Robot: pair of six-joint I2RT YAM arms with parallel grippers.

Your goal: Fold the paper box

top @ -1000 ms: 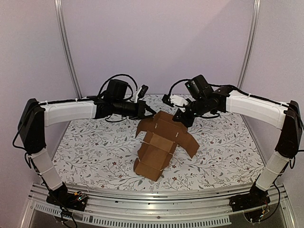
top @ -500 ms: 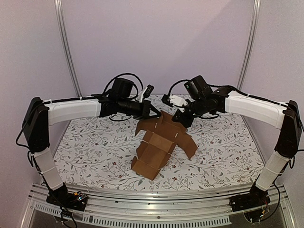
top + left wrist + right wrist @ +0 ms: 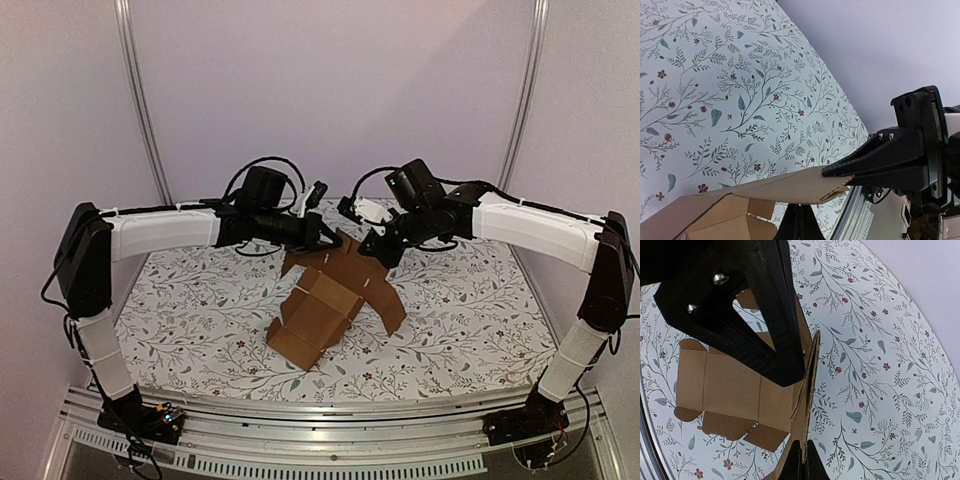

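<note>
The paper box (image 3: 325, 305) is a brown cardboard sheet, partly folded, tilted up at its far end with its near end on the table. My left gripper (image 3: 330, 240) is shut on its far left flap. My right gripper (image 3: 375, 250) is shut on the far right flap. In the left wrist view my own fingertips (image 3: 800, 227) close under the flap (image 3: 780, 192), and the right gripper (image 3: 837, 172) pinches its corner. In the right wrist view my tips (image 3: 801, 460) clamp a cardboard edge (image 3: 810, 370), with the left gripper (image 3: 792, 377) beside it.
A floral tablecloth (image 3: 200, 310) covers the table. An aluminium rail (image 3: 330, 410) runs along the near edge. Purple walls and two upright poles (image 3: 145, 110) close in the back and sides.
The box has swung left and its near end has slid leftward. The left arm has reached farther right. Both grippers keep their hold.
</note>
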